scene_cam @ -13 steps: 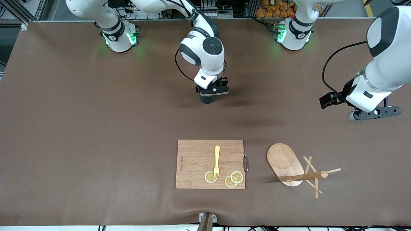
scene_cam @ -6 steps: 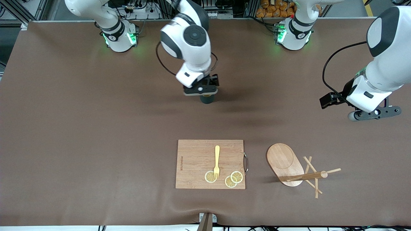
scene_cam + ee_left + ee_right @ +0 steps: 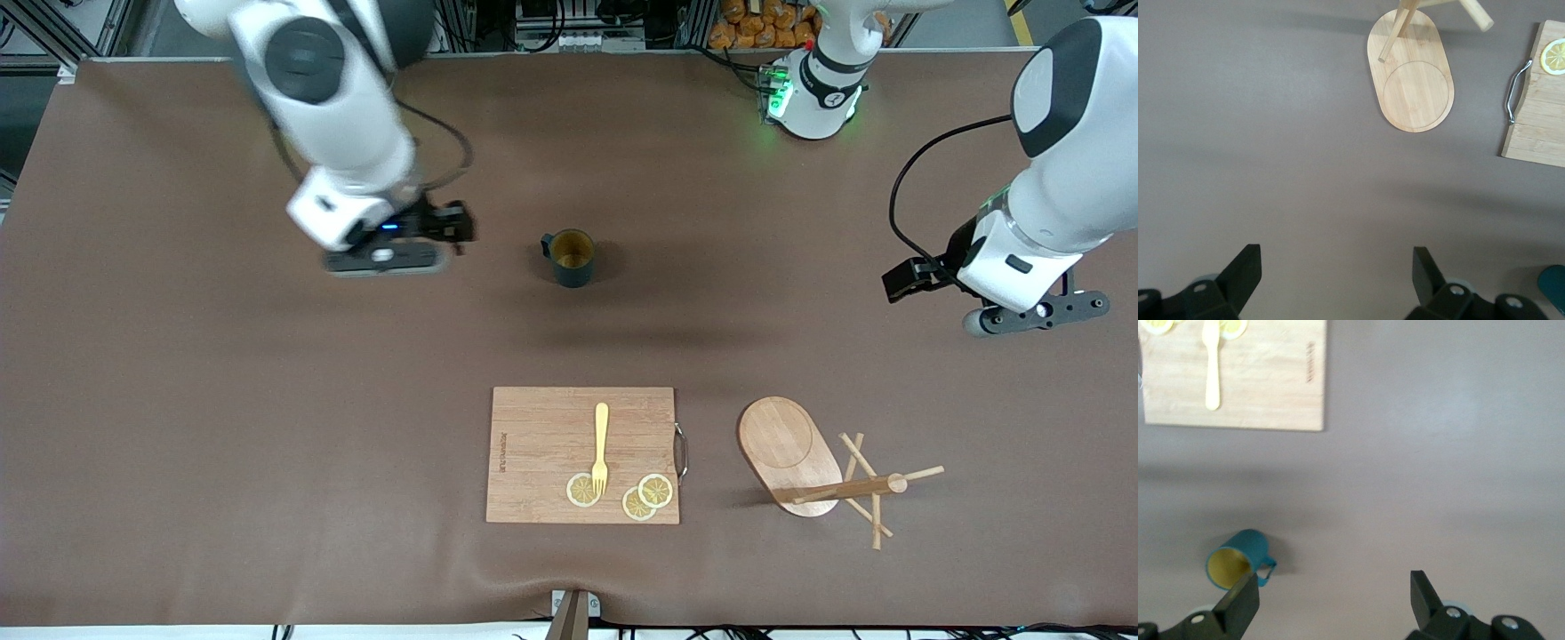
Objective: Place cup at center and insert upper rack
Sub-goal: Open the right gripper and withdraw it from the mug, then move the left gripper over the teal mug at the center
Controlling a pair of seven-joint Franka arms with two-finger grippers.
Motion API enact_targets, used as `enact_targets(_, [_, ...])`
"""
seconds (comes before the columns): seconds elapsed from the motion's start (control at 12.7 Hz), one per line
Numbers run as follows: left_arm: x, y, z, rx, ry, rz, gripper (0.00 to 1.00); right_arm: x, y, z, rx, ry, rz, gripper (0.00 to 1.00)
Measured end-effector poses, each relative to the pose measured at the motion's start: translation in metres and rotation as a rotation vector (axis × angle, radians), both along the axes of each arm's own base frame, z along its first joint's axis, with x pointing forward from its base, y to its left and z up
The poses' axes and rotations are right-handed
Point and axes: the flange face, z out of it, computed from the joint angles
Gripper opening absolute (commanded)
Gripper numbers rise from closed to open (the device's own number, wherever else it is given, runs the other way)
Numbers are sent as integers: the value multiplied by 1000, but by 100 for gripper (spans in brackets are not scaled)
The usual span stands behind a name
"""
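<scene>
Standing alone mid-tabletop (image 3: pixel 178 373), the cup (image 3: pixel 572 257) has been released; the right claw (image 3: pixel 384 260), fingers wide, has pulled away. The left claw (image 3: pixel 1036 313) waits wide open, and the upper rack (image 3: pixel 822 467) lies untouched, so inserting it likely comes next.

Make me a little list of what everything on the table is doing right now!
cup: upright on the table, nothing holding it
right gripper: open, empty, in the air beside the cup
left gripper: open, empty, waiting
upper rack: standing upright
cutting board: flat, with a fork and lemon slices on it
</scene>
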Motion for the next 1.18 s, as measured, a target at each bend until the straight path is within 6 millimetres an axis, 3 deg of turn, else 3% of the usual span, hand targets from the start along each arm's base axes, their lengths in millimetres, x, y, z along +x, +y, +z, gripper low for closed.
enact_targets(0.31, [-1,-4,-1,1,1,17,100,29,-123,45,13,-38,-72,100])
enact_targets(0.55, [-2,-13,-2,4,0,65,100,48,-227,50,12,-49,-39,100])
enact_targets(0.71, [-4,-20,-2,6,0,95,100,53,-282,48,10,-48,-56,100])
enact_targets(0.86, [-6,-32,-2,7,-1,120,100,53,-323,45,8,-44,-105,100])
enact_targets(1.18, [-13,-62,-2,8,-5,186,100,51,-361,42,7,-46,-122,100])
